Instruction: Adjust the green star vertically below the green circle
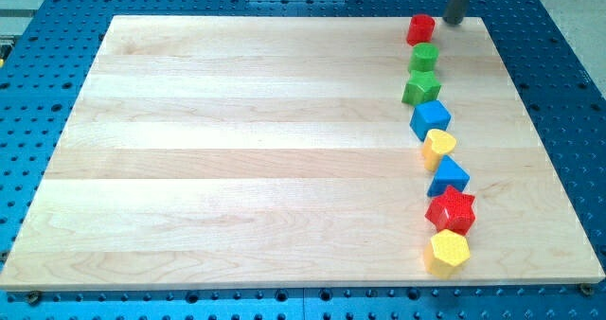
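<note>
My tip (453,21) — a bare rod tool, nothing to open or hold — sits up-right of the green star (420,88), which touches the green circle (423,57) above it. Best approach: skirt the red cylinder (420,28) — nudge the star's left side gently rightward.

A plain, straight rod, dark grey and smooth, ending in my tip (453,22); no cables or markings visible.
</note>
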You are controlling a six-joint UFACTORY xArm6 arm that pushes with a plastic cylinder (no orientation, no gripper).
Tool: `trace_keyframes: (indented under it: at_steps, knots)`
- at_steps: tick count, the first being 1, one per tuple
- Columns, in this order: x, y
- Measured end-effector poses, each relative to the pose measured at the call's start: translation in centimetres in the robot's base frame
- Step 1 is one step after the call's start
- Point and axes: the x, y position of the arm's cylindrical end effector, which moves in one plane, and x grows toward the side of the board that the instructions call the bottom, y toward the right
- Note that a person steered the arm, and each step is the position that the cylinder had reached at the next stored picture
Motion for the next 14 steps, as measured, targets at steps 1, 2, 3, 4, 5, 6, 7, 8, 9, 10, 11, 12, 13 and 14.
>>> trace_keyframes:
  at_steps: [1, 2, 3, 4, 5, 6, 7, 8, 9, 10, 11, 12, 13, 14]
  knots:
    - [0.0, -4.8]
    - [0.1, -13.2]
    - [5.8, -19.0]
    - [13.4, -17.2]
    - [15.6, -16.2]
    - [15.7, -13.5]
    - [15.8, -11.3]
    - [16.5, -10.8]
    - [16.5, -10.8]
    - [16.5, -10.4]
    - [16.8, -9.9]
    - [17.2, -9.0]
    - [17.8, -12.6]
    - [21.5, -14.1]
